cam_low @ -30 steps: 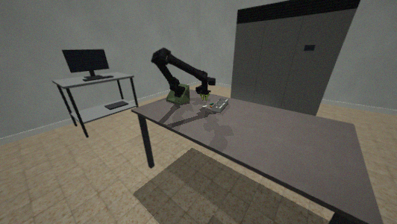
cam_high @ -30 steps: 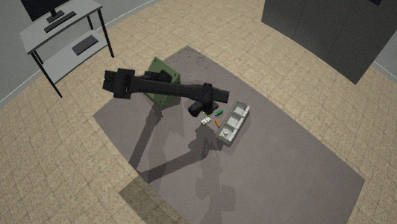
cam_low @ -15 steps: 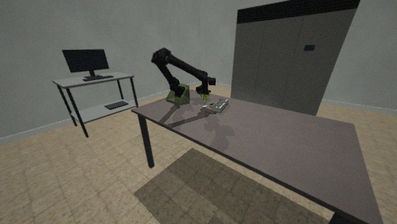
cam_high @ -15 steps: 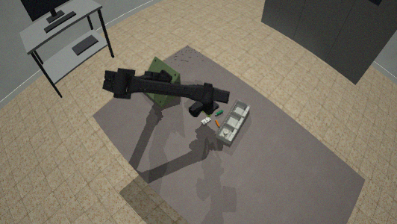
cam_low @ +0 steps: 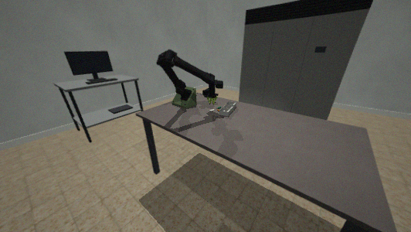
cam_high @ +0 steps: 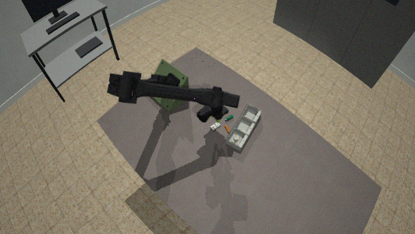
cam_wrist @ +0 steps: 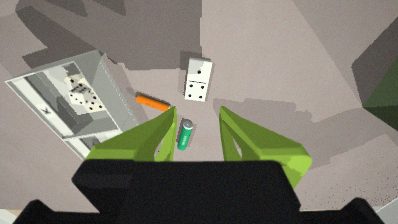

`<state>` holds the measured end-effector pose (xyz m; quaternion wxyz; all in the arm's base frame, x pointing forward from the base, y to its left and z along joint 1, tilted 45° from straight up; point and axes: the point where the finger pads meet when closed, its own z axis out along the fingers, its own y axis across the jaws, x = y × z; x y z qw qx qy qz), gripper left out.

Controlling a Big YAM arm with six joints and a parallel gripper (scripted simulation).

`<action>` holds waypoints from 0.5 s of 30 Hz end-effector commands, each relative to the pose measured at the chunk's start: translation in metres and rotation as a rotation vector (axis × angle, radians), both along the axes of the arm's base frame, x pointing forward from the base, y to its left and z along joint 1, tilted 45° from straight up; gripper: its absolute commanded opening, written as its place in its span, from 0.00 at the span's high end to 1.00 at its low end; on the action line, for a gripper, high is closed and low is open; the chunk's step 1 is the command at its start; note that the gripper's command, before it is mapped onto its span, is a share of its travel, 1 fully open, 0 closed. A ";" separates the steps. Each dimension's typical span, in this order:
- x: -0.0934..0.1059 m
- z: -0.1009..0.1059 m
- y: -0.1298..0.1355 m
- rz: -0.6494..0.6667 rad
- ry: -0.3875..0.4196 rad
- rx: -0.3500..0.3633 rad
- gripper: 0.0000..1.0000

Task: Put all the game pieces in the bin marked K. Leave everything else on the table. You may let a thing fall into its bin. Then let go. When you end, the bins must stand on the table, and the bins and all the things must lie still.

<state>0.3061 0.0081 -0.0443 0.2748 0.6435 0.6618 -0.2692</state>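
A white domino [cam_wrist: 198, 79] [cam_high: 214, 126] lies flat on the grey table. A white die [cam_wrist: 82, 95] [cam_high: 235, 137] sits in the end compartment of the grey bin [cam_wrist: 114, 100] [cam_high: 257, 114] [cam_low: 229, 109], beside a small K mark [cam_wrist: 44, 111]. My gripper [cam_wrist: 198, 112] [cam_high: 214, 115] [cam_low: 211, 101] hangs above the table, its green fingers partly apart with nothing between them. The domino lies a little ahead of the fingertips, and the bin is to the left in the wrist view.
A green battery [cam_wrist: 185, 135] [cam_high: 229, 118] lies beside the left finger. An orange stick [cam_wrist: 152, 101] [cam_high: 227, 129] lies between the battery and the bin. The bin's other two compartments look empty. The arm's green base [cam_high: 168, 74] stands behind.
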 end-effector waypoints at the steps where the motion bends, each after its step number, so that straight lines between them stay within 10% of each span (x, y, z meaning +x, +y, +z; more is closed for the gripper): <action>1: 0.009 0.009 0.008 0.008 -0.035 0.010 0.61; 15: 0.010 0.011 0.007 0.006 -0.034 0.010 0.61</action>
